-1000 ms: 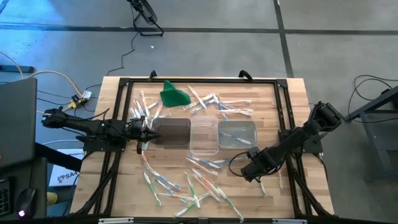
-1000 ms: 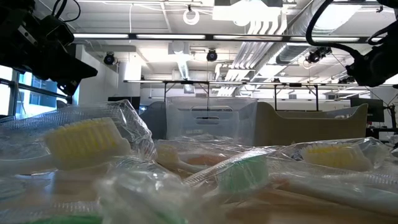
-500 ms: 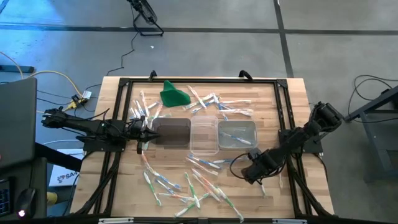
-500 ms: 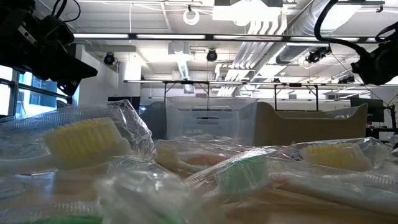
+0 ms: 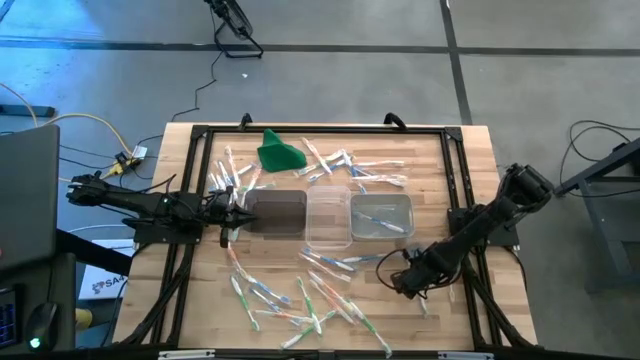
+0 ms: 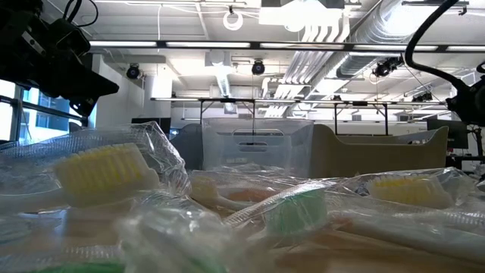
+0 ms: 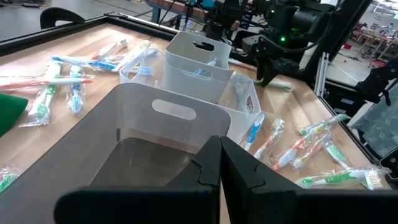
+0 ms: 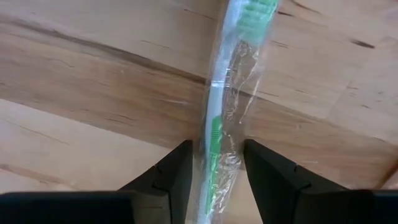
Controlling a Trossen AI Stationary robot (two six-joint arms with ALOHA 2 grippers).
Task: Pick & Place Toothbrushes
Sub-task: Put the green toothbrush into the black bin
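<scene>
Many wrapped toothbrushes lie scattered on the wooden table, near and far of three clear tubs in a row. The right tub has one toothbrush in it. My right gripper is open near the table's near right corner. In the right wrist view, my right gripper has one finger on either side of a green wrapped toothbrush that lies flat on the wood. My left gripper is shut and hovers at the left end of the left tub.
A green cloth lump lies at the far side of the table. A black frame runs around the table top. The middle tub stands between the other two. Bare wood shows around the right gripper's toothbrush.
My right gripper has moved toward the table's near edge and a little to the right, coming down over the green toothbrush. The left arm and the things on the table have kept still.
</scene>
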